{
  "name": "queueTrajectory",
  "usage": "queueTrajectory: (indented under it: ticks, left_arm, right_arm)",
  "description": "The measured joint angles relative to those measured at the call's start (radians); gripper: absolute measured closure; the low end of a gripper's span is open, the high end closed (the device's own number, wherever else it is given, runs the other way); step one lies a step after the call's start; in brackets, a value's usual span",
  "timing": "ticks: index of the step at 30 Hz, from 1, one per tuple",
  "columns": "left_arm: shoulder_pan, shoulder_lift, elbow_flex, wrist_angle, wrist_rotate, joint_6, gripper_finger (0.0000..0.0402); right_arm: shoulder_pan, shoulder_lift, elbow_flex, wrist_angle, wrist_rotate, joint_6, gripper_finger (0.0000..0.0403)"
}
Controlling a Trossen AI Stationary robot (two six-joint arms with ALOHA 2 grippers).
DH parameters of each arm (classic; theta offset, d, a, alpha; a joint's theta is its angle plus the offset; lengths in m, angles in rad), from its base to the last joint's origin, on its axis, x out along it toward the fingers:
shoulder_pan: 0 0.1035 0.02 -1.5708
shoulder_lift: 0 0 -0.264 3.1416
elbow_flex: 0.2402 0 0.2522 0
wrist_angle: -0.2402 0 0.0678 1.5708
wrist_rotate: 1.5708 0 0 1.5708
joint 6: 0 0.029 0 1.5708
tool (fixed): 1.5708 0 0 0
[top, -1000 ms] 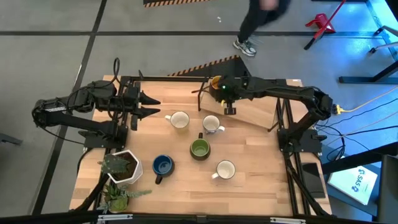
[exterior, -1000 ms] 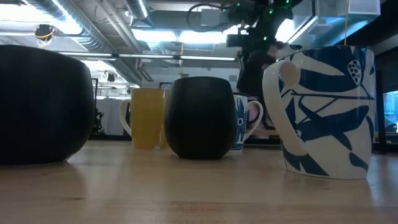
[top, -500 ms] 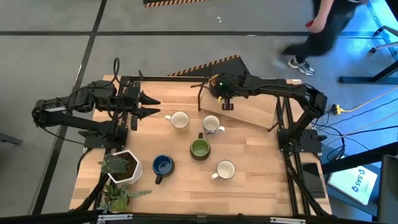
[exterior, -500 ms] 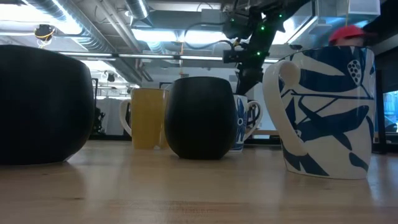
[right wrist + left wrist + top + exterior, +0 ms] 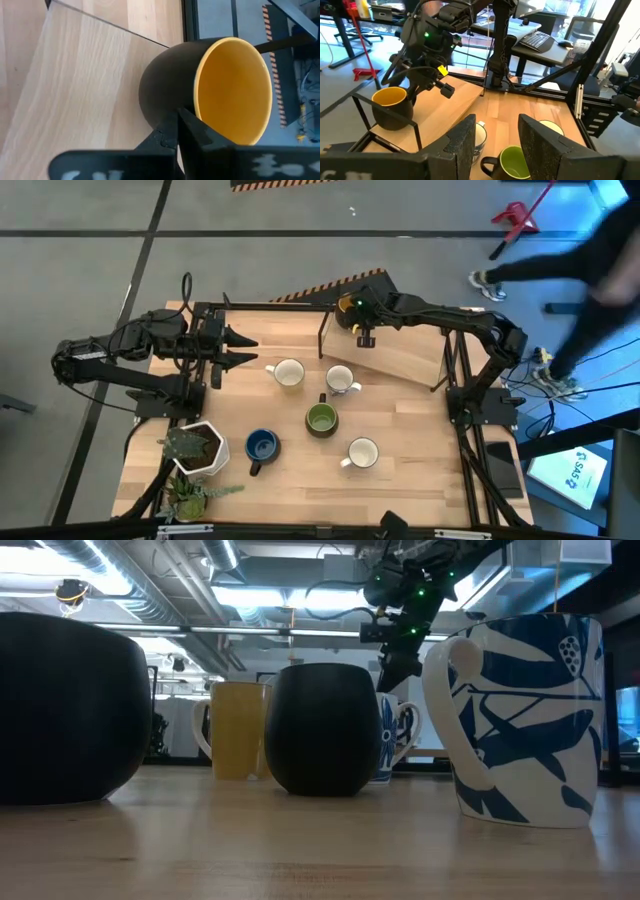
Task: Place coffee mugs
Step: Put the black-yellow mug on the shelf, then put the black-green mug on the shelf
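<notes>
Right gripper [image 5: 431,82] against dark ceramic mug with yellow-orange inside [image 5: 210,85], counter's raised shelf [image 5: 395,355], 12 o'clock | fingers pressed together, empty | lift straight, avoid rim | left gripper [image 5: 240,347] waits spread, 9 o'clock

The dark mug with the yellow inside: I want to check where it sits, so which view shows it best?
The left wrist view: the dark mug stands upright at the shelf's end beside the right gripper. The right wrist view fills with its rim. The high view mostly hides it under the arm. The low view does not clearly show it.
</notes>
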Motion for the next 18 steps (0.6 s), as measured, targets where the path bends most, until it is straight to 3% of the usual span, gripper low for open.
queueTrajectory:
  ticks: [7, 14, 18]
  left_arm:
    - [0.0, 0.0, 0.0, 0.0, -0.003, 0.0, 0.0259]
    - [0.0, 0.0, 0.0, 0.0, 0.002, 0.013, 0.0259]
    - [0.0, 0.0, 0.0, -0.009, 0.035, 0.041, 0.0259]
  right_arm:
    - [0.001, 0.0, 0.008, -0.008, -0.013, -0.01, 0.0402]
    - [0.045, -0.05, 0.15, -0.164, -0.266, -0.002, 0.0396]
    - [0.163, -0.055, 0.22, -0.282, -0.335, 0.027, 0.035]
